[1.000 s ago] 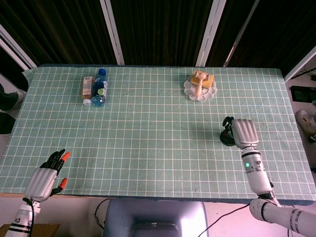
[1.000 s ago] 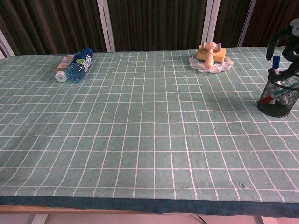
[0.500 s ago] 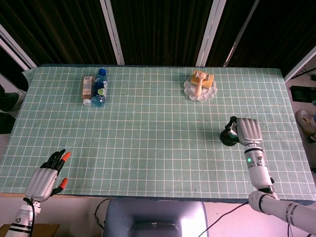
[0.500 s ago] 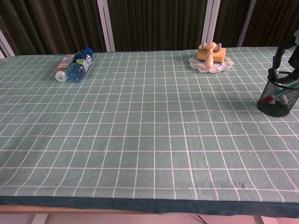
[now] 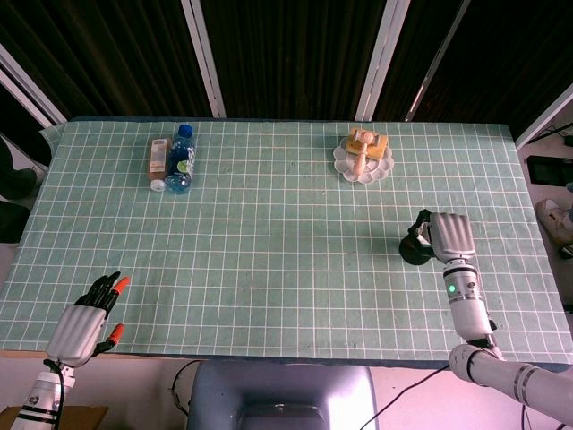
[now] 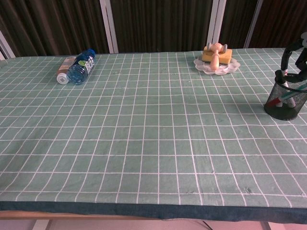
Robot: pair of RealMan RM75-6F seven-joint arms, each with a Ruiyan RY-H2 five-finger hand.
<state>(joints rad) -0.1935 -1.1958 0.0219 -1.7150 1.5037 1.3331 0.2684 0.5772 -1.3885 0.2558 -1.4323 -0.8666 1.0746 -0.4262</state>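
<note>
Left hand (image 5: 82,321): rests at the near table edge, fingers spread, holding nothing.
Right hand (image 5: 450,236): over the mesh pen cup (image 6: 287,98), fingers at its rim; whether they grip anything cannot be told.
Pens: standing inside the cup.
Progress: judged unfinished, nothing lifted clear.
Far side: bottles (image 5: 179,158), plate (image 5: 363,164).

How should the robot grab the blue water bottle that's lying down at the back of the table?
Probably around the middle of the water bottle, from straight above. It lies on its side with the cap toward the far edge, so its round body faces up. A small brown bottle lies right beside it on the left, so fingers likely fit best over the top and down the free right side.
</note>
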